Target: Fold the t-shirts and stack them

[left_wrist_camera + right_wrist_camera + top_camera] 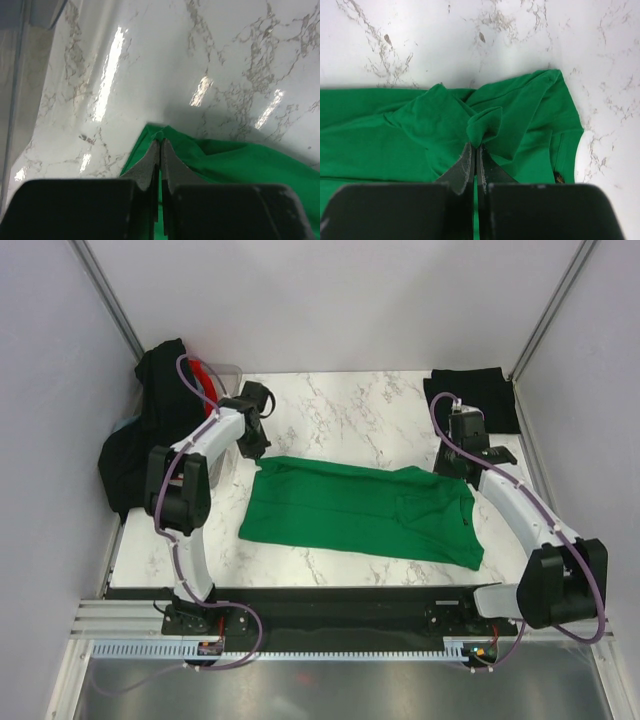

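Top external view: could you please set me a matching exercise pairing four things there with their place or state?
1. green t-shirt
2. folded black t-shirt
3. left pincer
4. black heap of shirts

A. far right corner
B. draped at the far left
C. spread across the middle
D. shut on a green corner

Pairs: 1-C, 2-A, 3-D, 4-B.

A lab test cell: plain panel walls, marble-look table.
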